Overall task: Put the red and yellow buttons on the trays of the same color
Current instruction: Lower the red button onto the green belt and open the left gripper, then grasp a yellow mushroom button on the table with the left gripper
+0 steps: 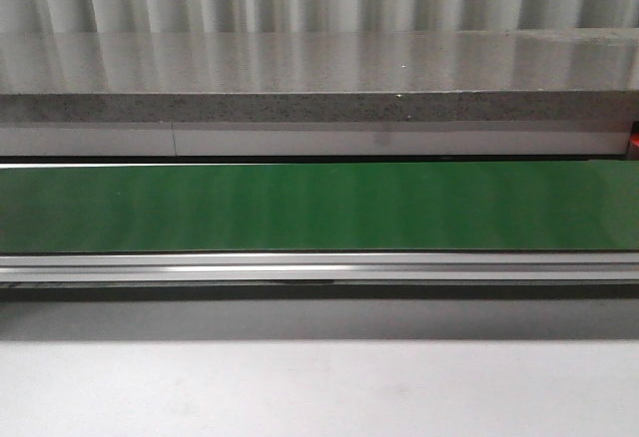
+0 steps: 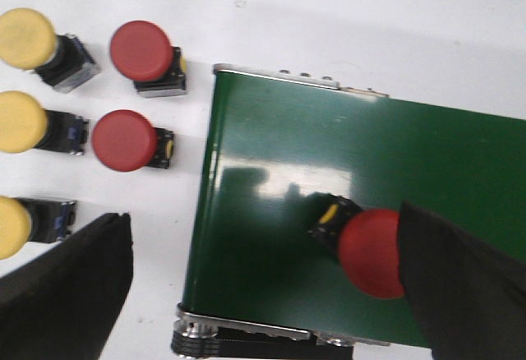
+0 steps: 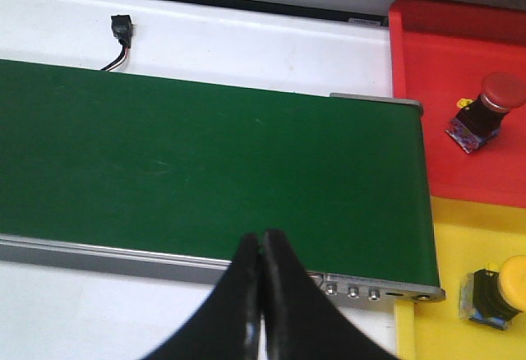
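In the front view I see only the green conveyor belt running across the middle of the frame, with the grey ledge above it and a sliver of something red at the right edge; no arms of mine show here.

In the left wrist view, five buttons wait on the white counter at the upper left: three yellow ones down the left edge and two red ones beside them. A third red button lies on the belt at lower right, just touching my left gripper at its right finger. My fingers stand wide apart, released, gripping nothing (the button rests on the belt itself).

In the right wrist view, the red tray at upper right already carries one red button, and the yellow tray below it carries one yellow button. My right gripper is clenched tight, fingertips pressed together, empty, over the belt's near edge.

So I judge two placed, one travelling, five left.
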Tool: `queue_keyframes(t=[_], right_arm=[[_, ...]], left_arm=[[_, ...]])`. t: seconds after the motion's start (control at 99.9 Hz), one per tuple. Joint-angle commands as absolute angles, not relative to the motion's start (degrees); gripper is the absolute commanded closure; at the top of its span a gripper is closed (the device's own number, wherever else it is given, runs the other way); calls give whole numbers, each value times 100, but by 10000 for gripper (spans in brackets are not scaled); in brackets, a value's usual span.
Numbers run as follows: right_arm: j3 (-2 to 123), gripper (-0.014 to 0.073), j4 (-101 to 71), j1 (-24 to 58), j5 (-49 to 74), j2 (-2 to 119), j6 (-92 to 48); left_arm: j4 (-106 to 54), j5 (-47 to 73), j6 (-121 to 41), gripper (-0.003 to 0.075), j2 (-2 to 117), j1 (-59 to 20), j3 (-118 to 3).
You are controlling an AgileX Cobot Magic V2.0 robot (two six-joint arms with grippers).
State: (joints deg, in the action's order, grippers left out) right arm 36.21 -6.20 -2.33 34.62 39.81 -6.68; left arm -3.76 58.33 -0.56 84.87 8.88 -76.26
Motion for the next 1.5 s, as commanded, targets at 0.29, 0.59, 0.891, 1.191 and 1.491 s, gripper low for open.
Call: queue_keyframes(t=[0.29, 0.59, 0.891, 1.191, 1.491], right_arm=[[3764, 661, -634, -244, 3058, 3951, -724], [3764, 661, -634, -244, 3058, 3951, -724], [3764, 661, -634, -244, 3058, 3951, -724], [3764, 661, -634, -244, 3058, 3951, -724], [3764, 661, -634, -244, 3058, 3951, -724]], left_arm=[[-364, 5327, 274, 101, 8261, 2354, -7246], [-383, 4852, 481, 101, 8536, 3061, -6779], [-372, 4681, 481, 101, 9156, 3085, -6779], [-250, 4377, 481, 101, 9732, 3085, -6852], [-240, 4401, 481, 101, 10281, 3085, -7231]])
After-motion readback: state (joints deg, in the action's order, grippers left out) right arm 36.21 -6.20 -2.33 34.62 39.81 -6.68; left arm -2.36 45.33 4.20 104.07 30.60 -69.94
